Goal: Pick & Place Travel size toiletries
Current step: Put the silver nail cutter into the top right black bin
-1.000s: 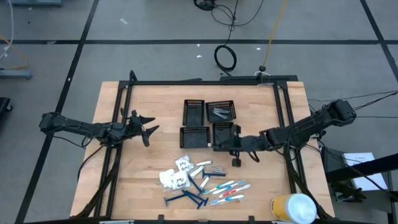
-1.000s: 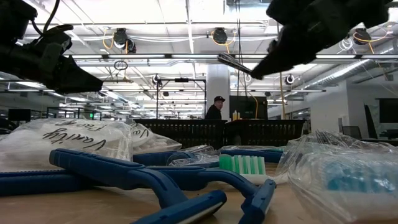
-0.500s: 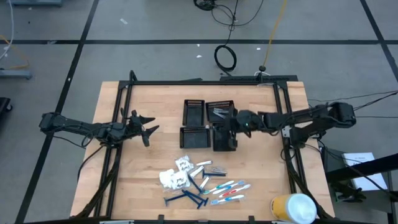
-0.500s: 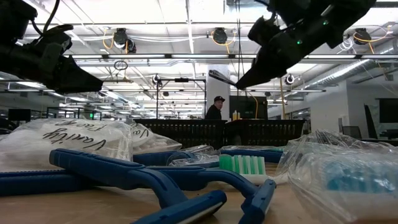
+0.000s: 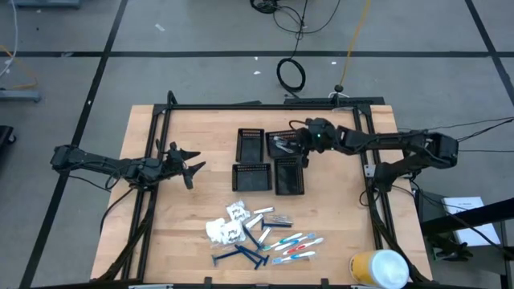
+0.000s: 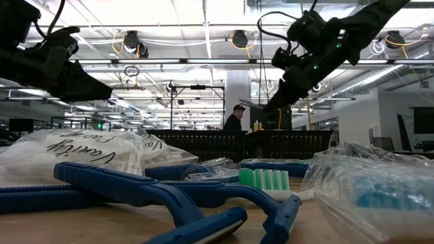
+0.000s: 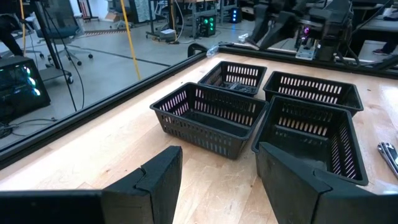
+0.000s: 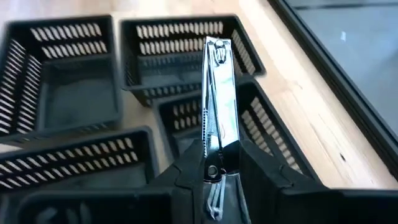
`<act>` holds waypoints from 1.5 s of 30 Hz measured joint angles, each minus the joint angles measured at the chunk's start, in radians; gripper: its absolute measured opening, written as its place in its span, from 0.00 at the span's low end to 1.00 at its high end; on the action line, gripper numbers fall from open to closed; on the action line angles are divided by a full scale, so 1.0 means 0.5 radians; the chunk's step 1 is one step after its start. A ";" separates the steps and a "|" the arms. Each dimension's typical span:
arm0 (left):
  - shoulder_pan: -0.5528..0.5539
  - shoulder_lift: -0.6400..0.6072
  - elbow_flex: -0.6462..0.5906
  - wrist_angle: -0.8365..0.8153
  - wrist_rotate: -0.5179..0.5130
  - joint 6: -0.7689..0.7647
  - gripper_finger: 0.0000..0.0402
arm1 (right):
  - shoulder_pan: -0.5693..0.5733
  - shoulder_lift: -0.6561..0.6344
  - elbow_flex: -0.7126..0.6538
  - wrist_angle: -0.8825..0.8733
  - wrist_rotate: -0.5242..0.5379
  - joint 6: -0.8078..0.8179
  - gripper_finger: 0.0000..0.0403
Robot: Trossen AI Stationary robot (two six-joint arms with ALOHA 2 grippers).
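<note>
Steel shines between my right gripper's (image 8: 211,163) fingers: I am clamped on a slim silvery nail clipper (image 8: 216,99), which sticks straight out ahead of the jaws. Taking the back-right mesh tray (image 5: 286,142) as my mark, that gripper (image 5: 302,144) hangs above its right edge, raised off the table, and a few silvery pieces (image 5: 281,145) already lie inside it. The other three black trays (image 5: 250,177) stand close to it, to its left and toward the front of the table. The rest of the toiletries lie in a loose heap well in front of that tray: white crinkly packets (image 5: 227,228), blue razors (image 5: 241,254) and slim toothbrushes (image 5: 297,246). My left gripper (image 5: 189,168) waits well to the left of the tray, out past the left-hand trays, its fingers spread apart and holding nothing.
</note>
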 joint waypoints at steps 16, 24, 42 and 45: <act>0.000 0.000 0.000 -0.001 0.000 0.000 0.52 | -0.122 0.002 -0.140 0.069 -0.002 0.037 0.17; 0.000 0.000 0.000 0.000 0.000 0.000 0.52 | -0.122 0.002 -0.141 0.089 -0.002 0.061 0.18; 0.000 0.000 0.000 0.000 0.000 -0.001 0.52 | -0.121 0.002 -0.143 0.135 0.006 0.080 0.40; 0.000 0.000 0.000 0.000 0.000 0.000 0.52 | -0.121 0.003 -0.143 0.137 0.006 0.109 0.43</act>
